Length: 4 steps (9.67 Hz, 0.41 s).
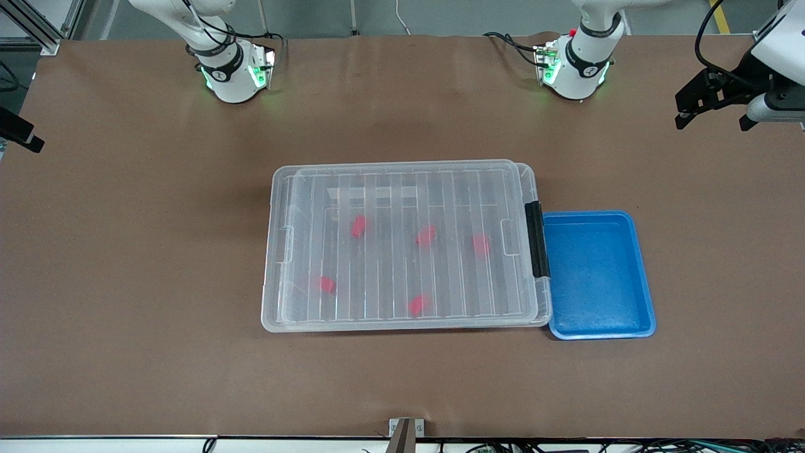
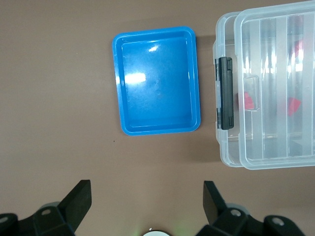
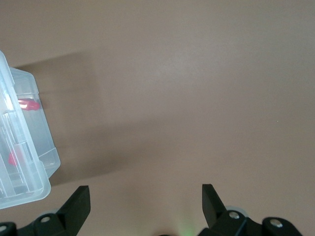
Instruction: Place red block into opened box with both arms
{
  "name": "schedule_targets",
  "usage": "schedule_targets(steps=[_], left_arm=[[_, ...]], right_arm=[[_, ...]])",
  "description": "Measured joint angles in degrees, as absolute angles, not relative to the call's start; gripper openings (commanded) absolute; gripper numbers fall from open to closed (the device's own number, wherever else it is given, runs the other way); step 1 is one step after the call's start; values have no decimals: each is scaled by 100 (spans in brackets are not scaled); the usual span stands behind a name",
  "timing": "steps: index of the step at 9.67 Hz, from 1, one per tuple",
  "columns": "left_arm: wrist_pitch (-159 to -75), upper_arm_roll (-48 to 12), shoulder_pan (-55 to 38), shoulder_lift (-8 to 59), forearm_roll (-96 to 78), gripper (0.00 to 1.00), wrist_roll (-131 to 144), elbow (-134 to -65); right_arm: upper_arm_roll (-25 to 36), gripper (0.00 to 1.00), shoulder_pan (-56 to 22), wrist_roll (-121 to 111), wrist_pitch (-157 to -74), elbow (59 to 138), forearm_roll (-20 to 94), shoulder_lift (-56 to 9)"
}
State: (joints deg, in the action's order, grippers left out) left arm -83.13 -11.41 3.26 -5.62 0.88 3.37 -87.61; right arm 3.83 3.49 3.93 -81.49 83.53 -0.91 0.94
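Observation:
The clear box [image 1: 274, 296] lies mid-table with its ribbed lid [image 1: 440, 189] resting on it and the black clip [image 1: 536, 239] at the left arm's end. Several red blocks show blurred through the lid, one of them a red block [image 1: 426, 236] near the middle. My left gripper [image 1: 715, 116] hangs open and empty over bare table at the left arm's end; its wrist view shows the box [image 2: 275, 147] and a red block [image 2: 245, 101]. My right gripper [image 3: 145, 191] is open and empty over bare table beside the box corner [image 3: 29, 182]; only a black part [image 1: 22, 135] shows in the front view.
A blue tray [image 1: 638, 270] with nothing in it lies near the box's clip end, also seen as the blue tray [image 2: 118, 83] from the left wrist. Brown table [image 1: 126, 283] surrounds both. The arm bases [image 1: 233, 75] stand along the table's edge farthest from the front camera.

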Motion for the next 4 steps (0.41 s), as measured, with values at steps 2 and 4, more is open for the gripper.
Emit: schedule_targets(steps=[2, 4], left_arm=[[-8313, -1143, 326, -548, 88, 100, 337, -8761], [-8313, -1142, 327, -505, 88, 100, 337, -8761]], right_arm=[[444, 100, 355, 352, -8226, 8389, -91, 66], [453, 100, 356, 302, -8234, 8389, -89, 64]])
